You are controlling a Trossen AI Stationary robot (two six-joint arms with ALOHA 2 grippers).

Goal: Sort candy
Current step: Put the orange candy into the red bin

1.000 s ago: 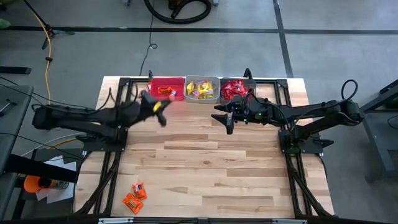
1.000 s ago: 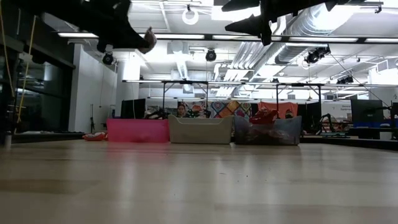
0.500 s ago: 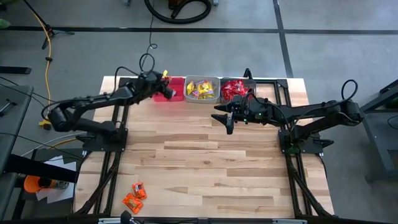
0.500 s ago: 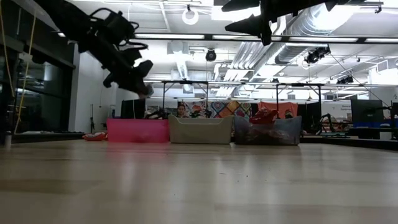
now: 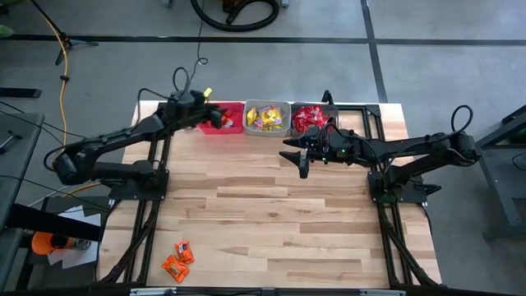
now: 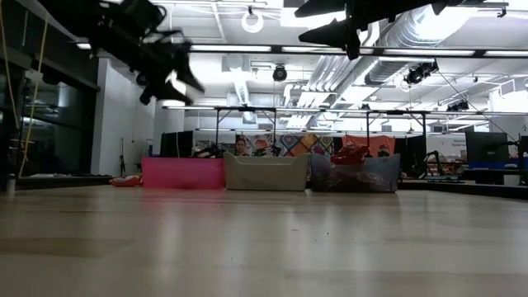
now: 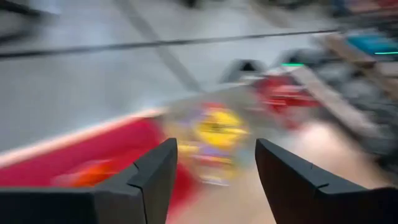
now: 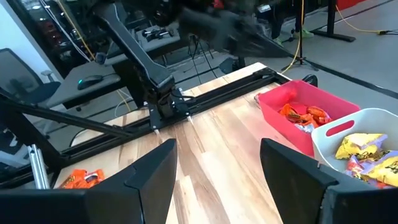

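The left gripper (image 5: pixel 207 115) has swung over the red bin (image 5: pixel 227 110) at the bench's far edge and now gapes wide, empty, apparently dropping its candy there. The right gripper (image 5: pixel 294 156) waits wide. Orange candies (image 5: pixel 178 260) remain near-left.

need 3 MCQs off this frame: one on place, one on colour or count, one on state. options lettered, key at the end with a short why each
1. Where are the loose orange candies on the table?
A. near corner on the left arm's side
B. table centre
C. beside the right arm's base

2. What colour is the bin that the left gripper is over?
A. dark
B. red
C. clear grey

3. How do the left gripper's jaws stand?
A. open, nothing between them
B. shut on a yellow candy
C. shut on a bin's rim

Key: 1 A, the high view shows them at the near left corner. 2 B, the gripper sits over the red bin at the left end of the row. 3 A, the left wrist view shows a clear gap between the fingers.
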